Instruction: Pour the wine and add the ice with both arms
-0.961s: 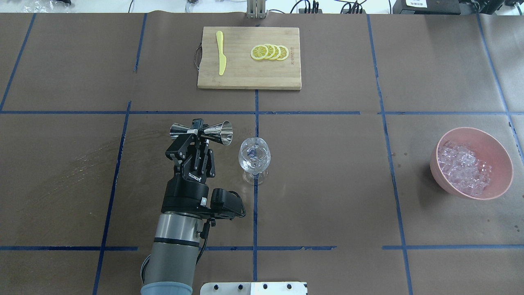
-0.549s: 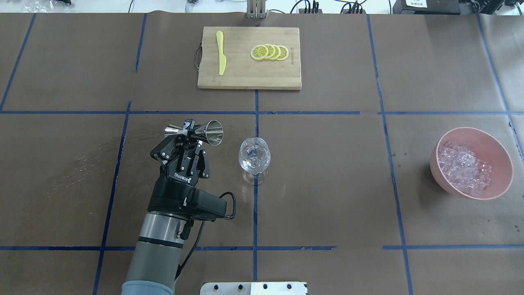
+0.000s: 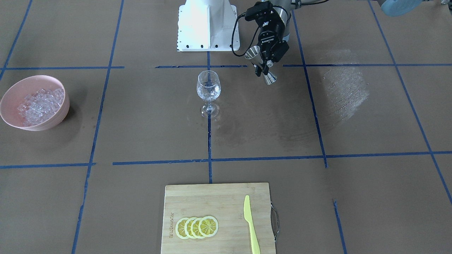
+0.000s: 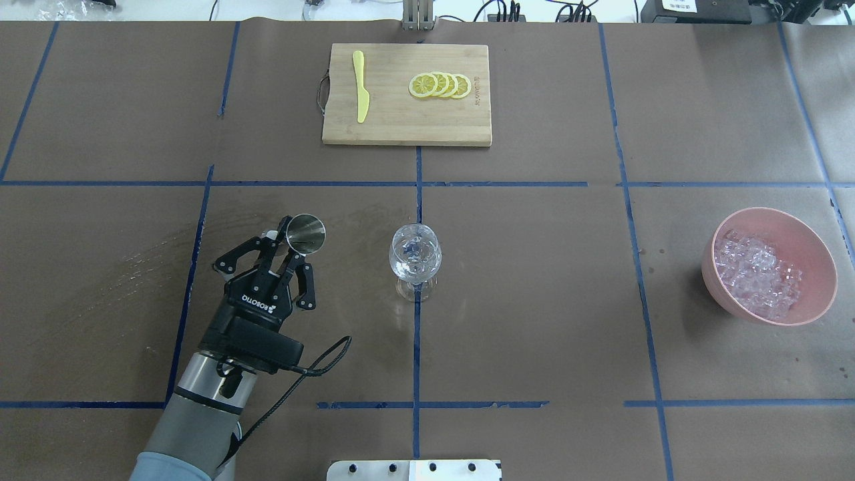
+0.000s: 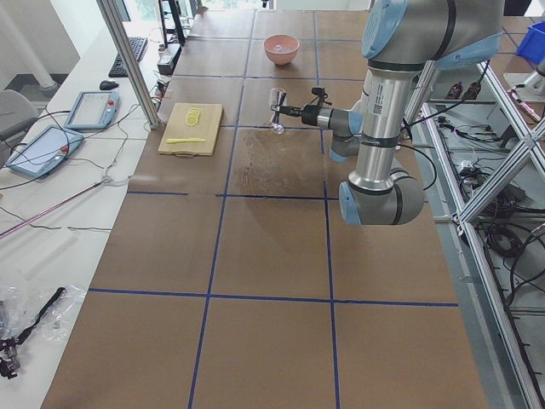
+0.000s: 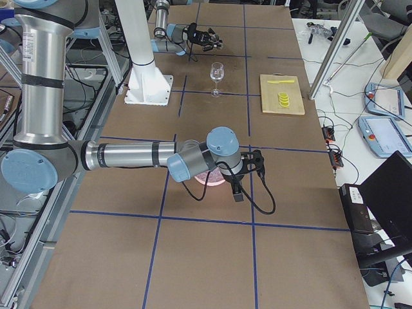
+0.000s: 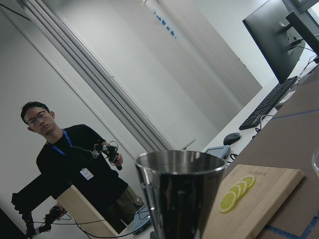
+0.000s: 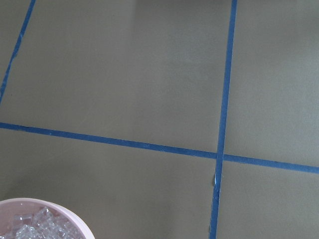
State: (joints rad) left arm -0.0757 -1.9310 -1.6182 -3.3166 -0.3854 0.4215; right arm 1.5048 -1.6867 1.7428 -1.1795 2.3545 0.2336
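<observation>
My left gripper [image 4: 287, 246] is shut on a steel jigger [image 4: 306, 234], held above the table to the left of the wine glass [image 4: 415, 257], mouth turned up. The front view shows the left gripper [image 3: 264, 67] with the jigger [image 3: 261, 65] tilted, apart from the glass [image 3: 208, 88]. In the left wrist view the jigger's cup [image 7: 182, 194] fills the foreground. Ice [image 4: 755, 270] lies heaped in a pink bowl [image 4: 818, 294] at the far right. My right gripper [image 6: 248, 168] shows only in the exterior right view, over the bowl; I cannot tell its state. I cannot make out any wine.
A wooden cutting board [image 4: 401, 123] at the back holds lemon slices [image 4: 441, 85] and a yellow knife [image 4: 361, 87]. The white pedestal [image 3: 208, 24] stands at the robot's edge. A pale smear [image 3: 344, 88] marks the paper. A person [image 7: 75, 169] stands beyond the table.
My left gripper drew back left and toward the robot, away from the glass, turning the jigger from lying sideways to mouth-up. The glass and bowl have not moved.
</observation>
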